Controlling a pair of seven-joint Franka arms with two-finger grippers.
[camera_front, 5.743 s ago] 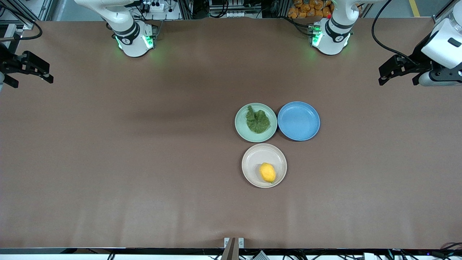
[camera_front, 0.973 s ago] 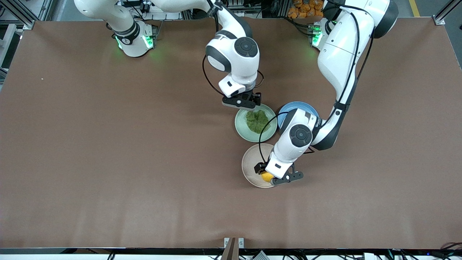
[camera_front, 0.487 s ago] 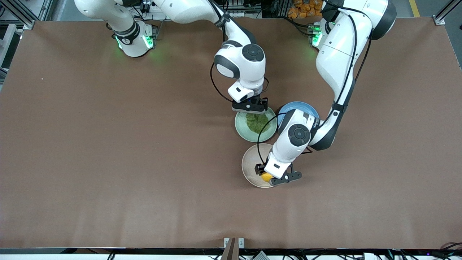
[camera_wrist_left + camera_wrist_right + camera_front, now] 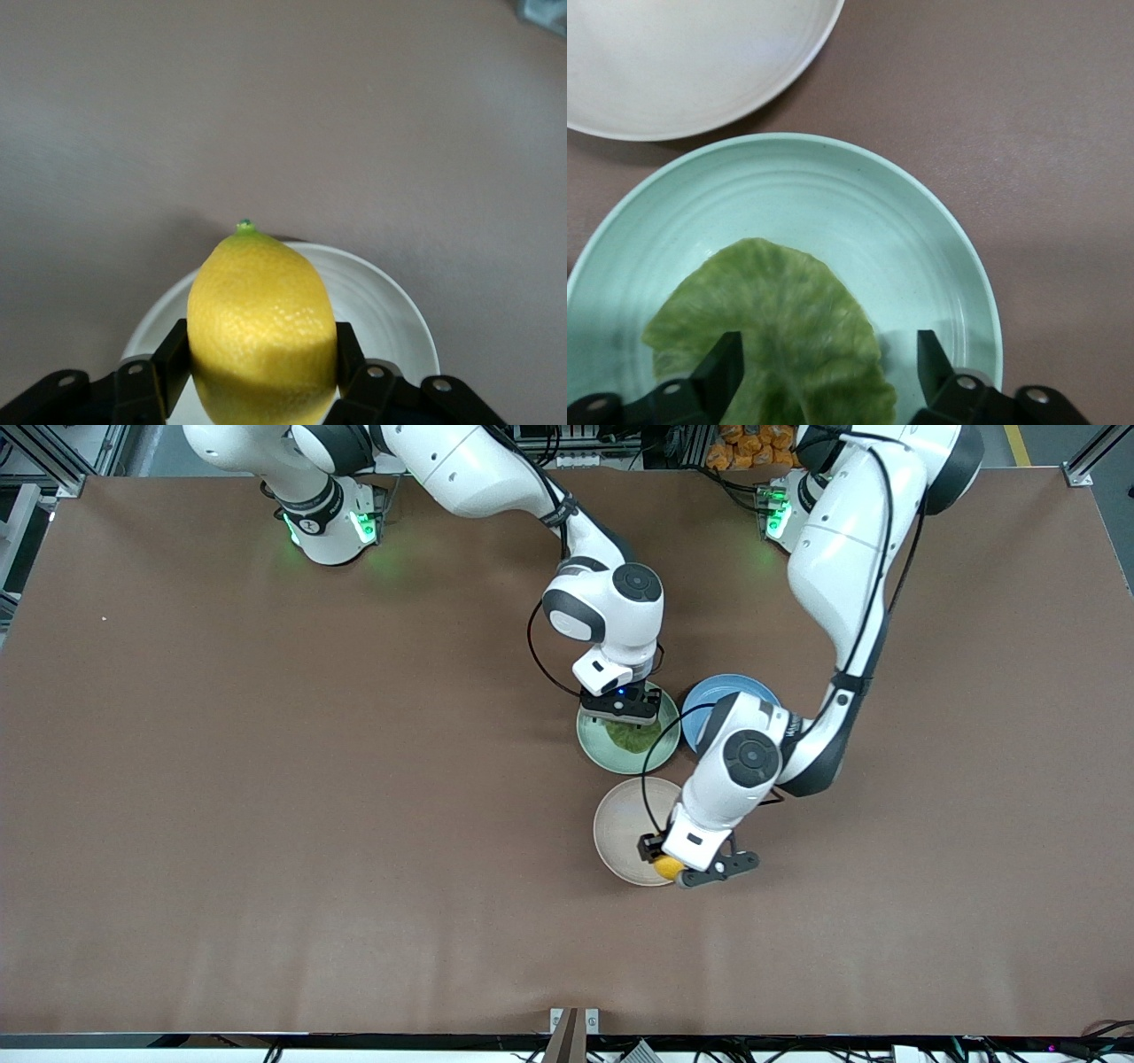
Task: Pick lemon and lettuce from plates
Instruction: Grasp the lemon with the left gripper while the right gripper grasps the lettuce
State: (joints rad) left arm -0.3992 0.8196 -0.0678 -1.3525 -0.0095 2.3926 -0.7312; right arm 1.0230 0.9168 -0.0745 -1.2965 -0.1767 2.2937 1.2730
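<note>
Two arms out over the table (image 4: 266,779), each one down at a plate. Left gripper (image 4: 666,864) low over the beige plate (image 4: 617,825), at the plate's edge nearest the front camera. Lemon (image 4: 666,866) right between the two black fingers (image 4: 174,354), one finger pressed on each side of its fat middle, so a tight pinch on the fruit. In the left wrist view, lemon (image 4: 261,328) pointing away from the gripper (image 4: 261,367), little green tip out past the fingertips, beige plate (image 4: 390,310) showing under and around it. Cannot tell if the lemon is touching the plate or just off it. Right gripper (image 4: 627,710) down over the green plate (image 4: 595,746), which sits just beside the beige plate and farther from the front camera. Fingers (image 4: 726,363) spread wide apart here, not pinching anything. Lettuce (image 4: 775,341) lying flat on the green plate (image 4: 921,230), partly in the gap between the two fingers, one wrinkly edge sticking out past the fingertips toward the middle of the plate. One finger over the leaf's side, the second finger over bare plate just next to the leaf. In the front view, only a bit of lettuce (image 4: 633,737) peeking out under the gripper. Blue plate (image 4: 709,695) just beside the green one, toward the left arm's end, mostly hidden under the left arm.
</note>
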